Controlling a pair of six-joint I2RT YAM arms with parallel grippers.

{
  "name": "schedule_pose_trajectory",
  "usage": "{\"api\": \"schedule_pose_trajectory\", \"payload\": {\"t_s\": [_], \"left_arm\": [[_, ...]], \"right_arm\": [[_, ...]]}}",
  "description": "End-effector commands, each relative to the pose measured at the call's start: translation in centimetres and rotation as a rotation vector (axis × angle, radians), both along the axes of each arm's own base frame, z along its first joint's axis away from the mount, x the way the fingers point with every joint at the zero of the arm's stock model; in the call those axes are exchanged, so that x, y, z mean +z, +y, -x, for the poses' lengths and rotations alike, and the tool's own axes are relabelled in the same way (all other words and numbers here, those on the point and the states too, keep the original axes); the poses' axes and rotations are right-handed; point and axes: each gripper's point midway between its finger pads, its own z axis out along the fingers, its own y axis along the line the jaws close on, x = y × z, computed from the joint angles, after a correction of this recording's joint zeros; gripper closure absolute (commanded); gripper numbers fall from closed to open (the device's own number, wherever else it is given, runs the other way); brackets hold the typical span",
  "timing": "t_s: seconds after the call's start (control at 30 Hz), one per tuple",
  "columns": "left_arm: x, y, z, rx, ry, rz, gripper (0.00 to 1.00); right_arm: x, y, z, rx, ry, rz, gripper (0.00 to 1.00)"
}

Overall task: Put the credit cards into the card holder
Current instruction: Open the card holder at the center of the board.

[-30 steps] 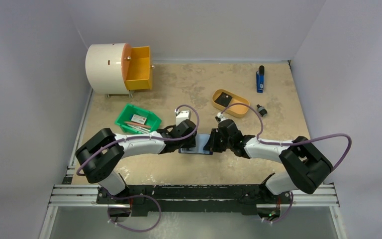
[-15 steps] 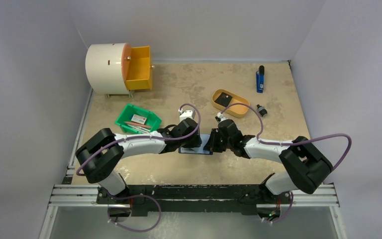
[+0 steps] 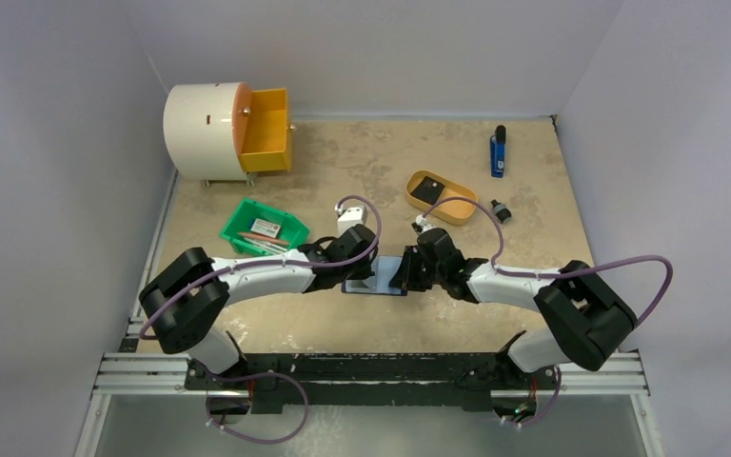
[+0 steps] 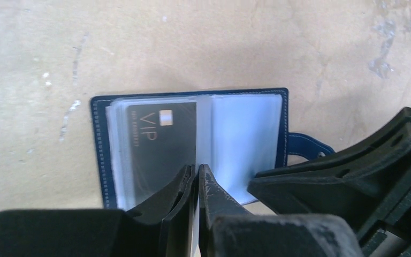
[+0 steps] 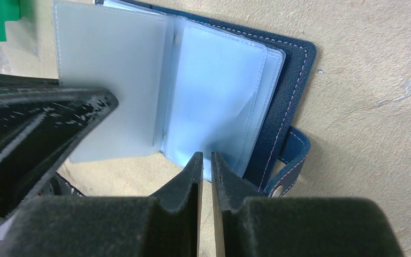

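Observation:
The navy card holder lies open on the table between both grippers. In the left wrist view its left sleeve holds a black VIP credit card inside the blue stitched cover. My left gripper is shut at the centre fold, pinching a clear sleeve page that stands lifted. My right gripper is shut, with only a slit between its jaws and its tips at the near edge of the right-hand sleeves. The snap tab sticks out beside it. Pens, pencils and a small box lie in the green bin.
The green bin sits just behind my left arm. A mustard oval tray with a black card is behind the right gripper, with a small black object beside it. A white drum with an open orange drawer stands far left, a blue tool far right.
My left gripper's jaws have closed on the sleeve page, and its wrist shifted slightly left. The right arm and the holder have stayed still.

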Motion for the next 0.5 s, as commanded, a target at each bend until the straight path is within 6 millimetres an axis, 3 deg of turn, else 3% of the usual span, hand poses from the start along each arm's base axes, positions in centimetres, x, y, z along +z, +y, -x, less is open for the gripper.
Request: {"api": "schedule_pose_trajectory", "payload": {"t_s": [0.0, 0.33, 0.47], "left_arm": [[2.0, 1.8, -1.1, 0.090, -0.074, -0.027, 0.94], [1.2, 5.5, -0.9, 0.166, -0.090, -0.163, 0.90], [1.9, 7.0, -1.0, 0.193, -0.120, -0.209, 0.88]], "right_arm": [[-2.2, -1.9, 0.6, -0.029, 0.037, 0.105, 0.87], [-2.1, -2.1, 0.4, -0.037, 0.033, 0.110, 0.86], [-1.8, -2.0, 0.3, -0.040, 0.030, 0.105, 0.86]]}}
